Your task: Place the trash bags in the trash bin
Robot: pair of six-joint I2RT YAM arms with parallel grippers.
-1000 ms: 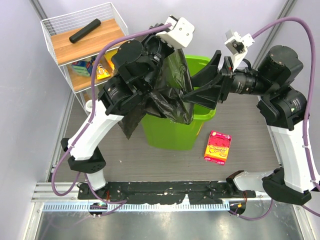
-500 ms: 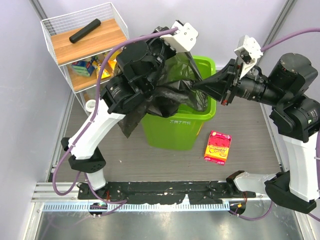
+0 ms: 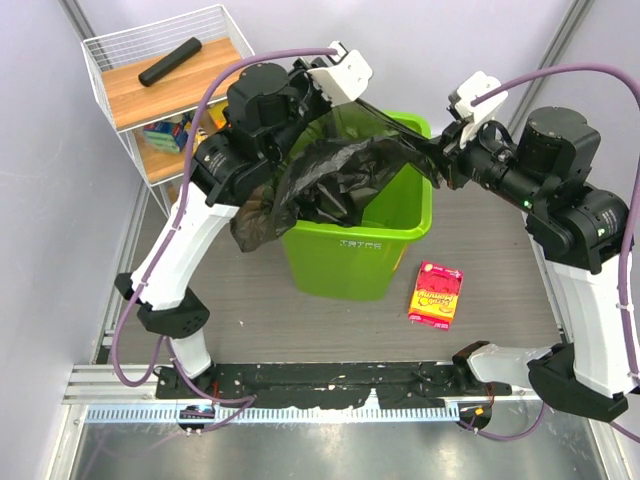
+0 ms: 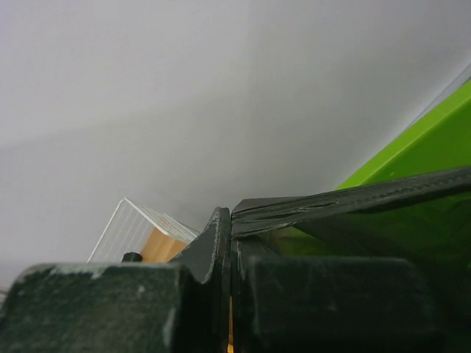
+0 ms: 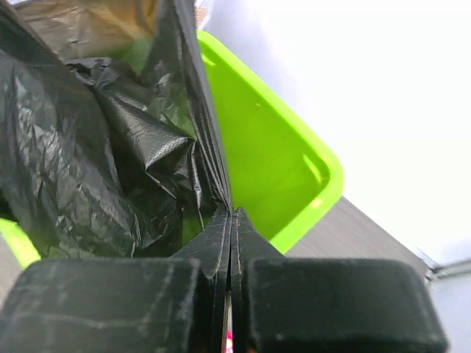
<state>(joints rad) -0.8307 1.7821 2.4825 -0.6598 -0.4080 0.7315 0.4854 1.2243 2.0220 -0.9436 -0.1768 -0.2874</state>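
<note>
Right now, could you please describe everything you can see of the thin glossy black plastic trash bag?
The thin glossy black plastic trash bag is crinkled and floppy. One edge is stretched taut between the left gripper and the right gripper, both shut on it, above the lime-green plastic bin. The rest sags over the bin's opening, and a loose tail hangs outside on the left arm's side.

One bright lime-green rectangular plastic bin (image 3: 360, 262). One large crinkled glossy black plastic bag (image 3: 325, 180). One white wire rack (image 3: 108, 46), two light wooden shelf boards (image 3: 190, 85) inside. One slim black rolled cylinder (image 3: 170, 61). One flat red-and-yellow snack packet (image 3: 436, 294). Lower-board clutter too small to count.
</note>
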